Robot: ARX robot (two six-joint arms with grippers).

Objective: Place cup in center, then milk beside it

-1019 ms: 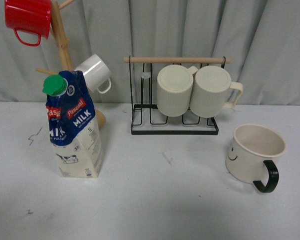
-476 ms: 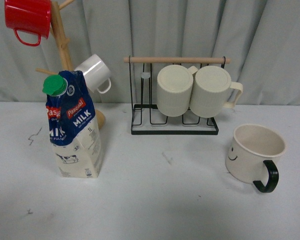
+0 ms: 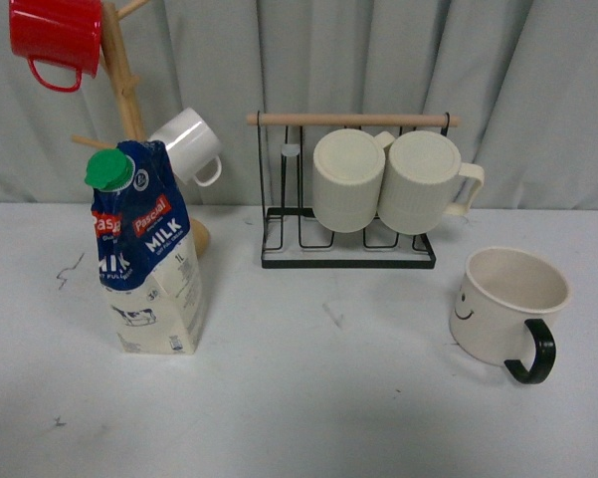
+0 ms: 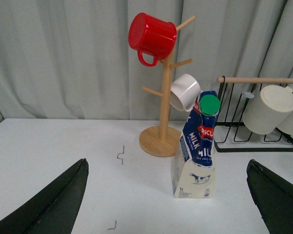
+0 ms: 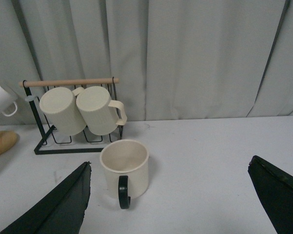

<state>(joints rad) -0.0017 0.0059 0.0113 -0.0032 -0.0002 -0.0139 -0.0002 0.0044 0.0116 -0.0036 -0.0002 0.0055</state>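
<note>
There's a wide open stretch of table (image 3: 308, 398) in front of the black wire rack (image 3: 348, 261), with the task stuff off to either side of it. The left gripper (image 4: 166, 163) has its fingers (image 4: 58, 204) spread wide, holding and touching nothing. The right gripper (image 5: 170, 163) is the same deal, fingers (image 5: 278, 195) well apart over bare table. The cup (image 3: 502, 304) sits upright, forward and right of the rack: cream, black handle, little smiley on its side. The milk (image 3: 149, 269) stands upright, forward and left of the rack, with a green cap and a crumpled blue top.
</note>
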